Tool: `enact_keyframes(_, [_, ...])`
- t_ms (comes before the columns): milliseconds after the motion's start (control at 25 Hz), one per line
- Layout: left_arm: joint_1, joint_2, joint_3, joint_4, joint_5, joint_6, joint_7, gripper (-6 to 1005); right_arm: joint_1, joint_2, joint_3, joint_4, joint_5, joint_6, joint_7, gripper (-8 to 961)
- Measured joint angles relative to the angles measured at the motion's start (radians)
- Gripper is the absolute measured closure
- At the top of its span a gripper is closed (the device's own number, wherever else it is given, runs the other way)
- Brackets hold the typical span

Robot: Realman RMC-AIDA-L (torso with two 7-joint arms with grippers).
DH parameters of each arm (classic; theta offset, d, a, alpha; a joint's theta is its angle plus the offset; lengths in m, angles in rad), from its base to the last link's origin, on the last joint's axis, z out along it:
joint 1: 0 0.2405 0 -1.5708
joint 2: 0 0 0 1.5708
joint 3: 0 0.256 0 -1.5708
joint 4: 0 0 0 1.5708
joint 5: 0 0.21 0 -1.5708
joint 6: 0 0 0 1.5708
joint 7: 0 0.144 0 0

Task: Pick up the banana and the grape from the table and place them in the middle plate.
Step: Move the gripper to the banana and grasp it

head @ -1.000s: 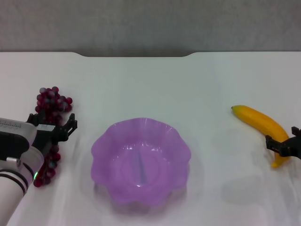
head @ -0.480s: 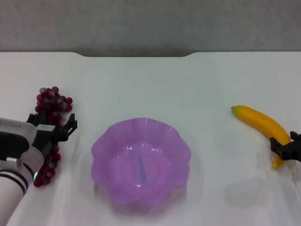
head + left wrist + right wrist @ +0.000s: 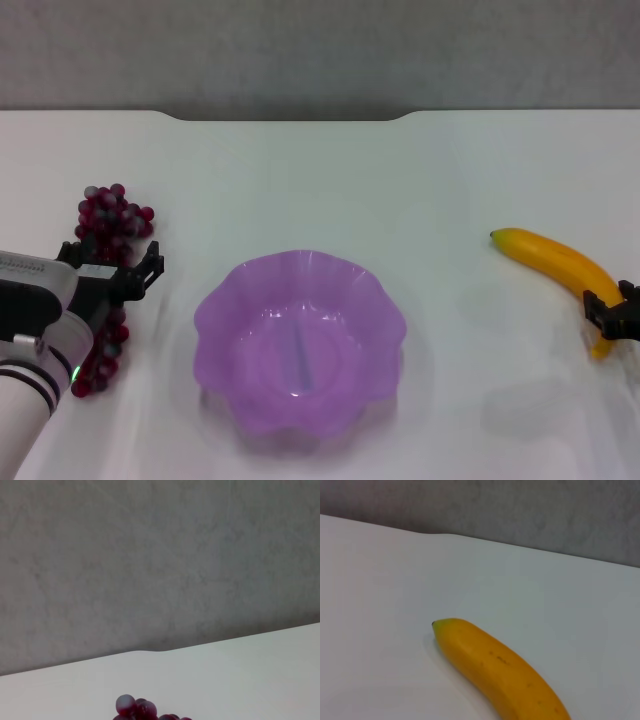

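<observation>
Not gripping, black left gripper (image 3: 115, 278) sat wide over long dark red grape bunch (image 3: 108, 262); right gripper (image 3: 612, 312) straddled curved yellow banana (image 3: 556, 271), jaws unclear. Wavy purple plastic plate (image 3: 299, 341) empty. Banana might roll away.

The middle plate (image 3: 299, 340) is sitting centrally on my bench (image 3: 320, 170), the grape (image 3: 105, 270) lying to its left, the banana (image 3: 555, 268) lying to its right.
</observation>
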Motion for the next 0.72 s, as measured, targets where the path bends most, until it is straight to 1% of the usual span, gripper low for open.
enact_keyframes(160, [0.000, 0.000, 0.000, 0.000, -0.002, 0.000, 0.000, 108, -0.003, -0.004, 0.001, -0.007, 0.000, 0.001, 0.000, 451])
enact_keyframes(480, [0.000, 0.000, 0.000, 0.000, -0.001, 0.000, 0.000, 109, 0.002, -0.005, 0.001, -0.010, -0.005, -0.002, -0.005, 452])
enact_keyframes(720, [0.000, 0.000, 0.000, 0.000, -0.002, 0.000, 0.000, 109, 0.007, -0.005, 0.001, -0.037, -0.006, -0.005, -0.006, 452])
